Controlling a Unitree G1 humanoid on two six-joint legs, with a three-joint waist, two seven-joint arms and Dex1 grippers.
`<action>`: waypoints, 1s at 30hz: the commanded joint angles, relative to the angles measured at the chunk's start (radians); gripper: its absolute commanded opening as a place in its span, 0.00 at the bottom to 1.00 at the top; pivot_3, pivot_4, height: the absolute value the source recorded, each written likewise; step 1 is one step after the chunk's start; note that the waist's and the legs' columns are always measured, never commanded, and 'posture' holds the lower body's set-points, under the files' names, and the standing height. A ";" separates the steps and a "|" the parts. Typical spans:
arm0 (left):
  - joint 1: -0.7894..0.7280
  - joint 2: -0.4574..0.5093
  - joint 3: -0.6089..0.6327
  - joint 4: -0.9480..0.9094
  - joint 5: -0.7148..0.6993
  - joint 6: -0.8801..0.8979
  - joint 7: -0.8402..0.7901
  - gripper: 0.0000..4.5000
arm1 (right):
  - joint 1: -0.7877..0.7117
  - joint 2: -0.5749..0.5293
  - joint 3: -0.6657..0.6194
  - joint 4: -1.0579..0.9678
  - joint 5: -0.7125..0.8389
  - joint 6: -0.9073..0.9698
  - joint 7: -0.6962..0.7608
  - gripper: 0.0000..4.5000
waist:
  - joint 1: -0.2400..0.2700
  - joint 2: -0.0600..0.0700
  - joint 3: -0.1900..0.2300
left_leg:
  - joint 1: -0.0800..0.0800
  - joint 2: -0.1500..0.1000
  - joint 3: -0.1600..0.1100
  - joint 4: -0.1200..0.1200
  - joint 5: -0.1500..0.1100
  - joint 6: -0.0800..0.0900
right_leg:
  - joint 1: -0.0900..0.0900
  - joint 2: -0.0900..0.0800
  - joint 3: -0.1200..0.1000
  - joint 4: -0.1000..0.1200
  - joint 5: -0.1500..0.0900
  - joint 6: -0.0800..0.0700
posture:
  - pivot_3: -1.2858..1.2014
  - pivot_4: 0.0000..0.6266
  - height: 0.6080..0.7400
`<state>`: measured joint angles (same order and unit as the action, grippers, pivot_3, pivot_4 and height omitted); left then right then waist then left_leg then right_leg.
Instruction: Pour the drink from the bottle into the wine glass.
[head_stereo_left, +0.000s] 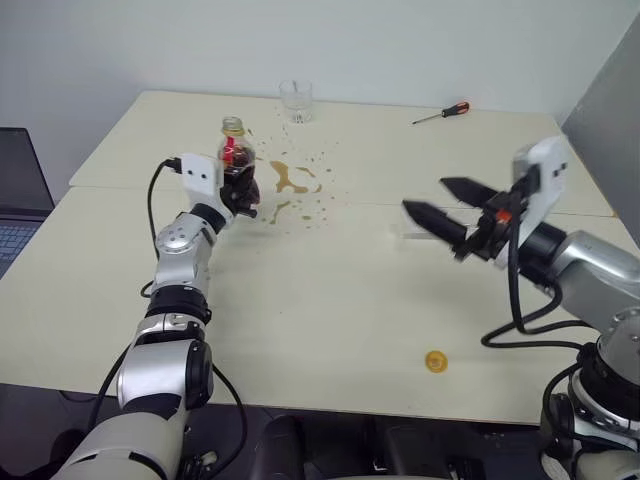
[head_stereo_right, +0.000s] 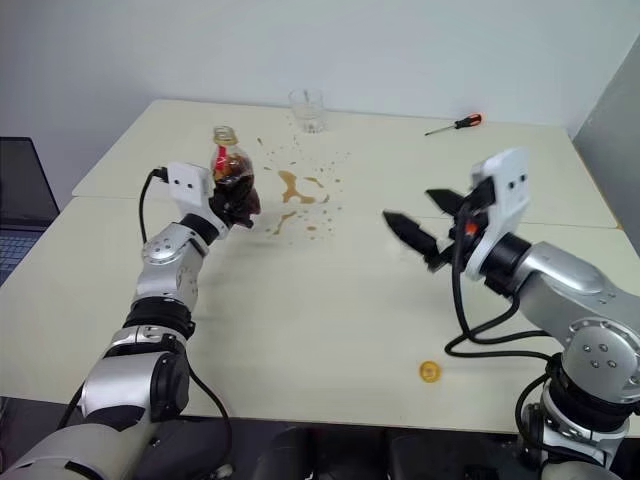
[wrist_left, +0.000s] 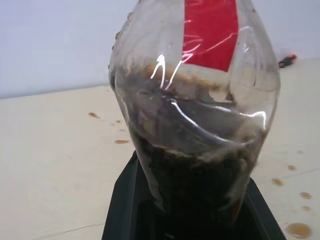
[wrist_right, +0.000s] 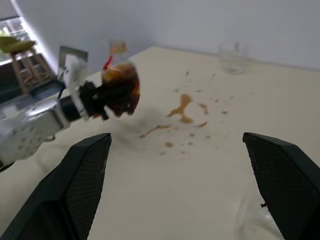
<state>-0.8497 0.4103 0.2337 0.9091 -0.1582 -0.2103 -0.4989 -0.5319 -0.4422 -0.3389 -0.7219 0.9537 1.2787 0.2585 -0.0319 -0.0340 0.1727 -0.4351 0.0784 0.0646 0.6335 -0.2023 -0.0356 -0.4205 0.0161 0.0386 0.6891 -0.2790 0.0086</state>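
While my left gripper (head_stereo_left: 243, 196) clamps the uncapped bottle (head_stereo_left: 236, 160) upright, half-full of dark drink (wrist_left: 200, 185), right gripper (head_stereo_left: 437, 205) gapes empty; spill (head_stereo_left: 291, 180) beside, near table (head_stereo_left: 330, 330) bare.

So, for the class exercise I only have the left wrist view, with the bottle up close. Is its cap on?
Observer: No. The bottle is uncapped; a yellow cap lies on the table near its front edge.
Operator: And the right claw?
Observer: The right claw is open and holds nothing.
Operator: Any glass around?
Observer: A clear tumbler stands at the far edge, beyond the brown spill.
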 joint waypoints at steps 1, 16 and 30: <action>-0.001 0.019 0.020 -0.055 -0.017 -0.004 0.031 0.14 | -0.007 -0.030 0.026 -0.017 0.029 -0.045 0.017 1.00 | 0.000 0.000 0.000 | 0.000 0.000 0.000 0.000 0.000 0.000 | 0.000 0.000 0.000 0.000 0.000 0.000 | 0.52 0.24 1.00; 0.015 0.041 0.051 0.067 -0.013 -0.043 0.177 0.22 | -0.008 -0.087 0.165 0.024 0.014 -0.131 0.053 1.00 | 0.001 -0.003 0.000 | 0.000 0.000 0.001 0.001 0.000 0.000 | 0.000 0.000 -0.001 0.000 0.000 0.000 | 0.52 0.24 1.00; 0.091 0.036 0.084 0.037 -0.038 -0.054 0.197 0.99 | -0.027 -0.122 0.208 0.062 0.010 -0.170 0.080 1.00 | 0.001 -0.003 0.000 | 0.001 0.001 0.002 0.002 0.000 0.000 | 0.000 0.000 0.000 0.002 0.000 0.000 | 0.52 0.24 1.00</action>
<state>-0.7611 0.4363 0.3021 0.9891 -0.1827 -0.2500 -0.3118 -0.5387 -0.5512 -0.1303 -0.6490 0.9635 1.1359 0.3266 -0.0314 -0.0369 0.1729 -0.4342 0.0791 0.0662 0.6352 -0.2022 -0.0358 -0.4203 0.0161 0.0382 0.6916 -0.2788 0.0083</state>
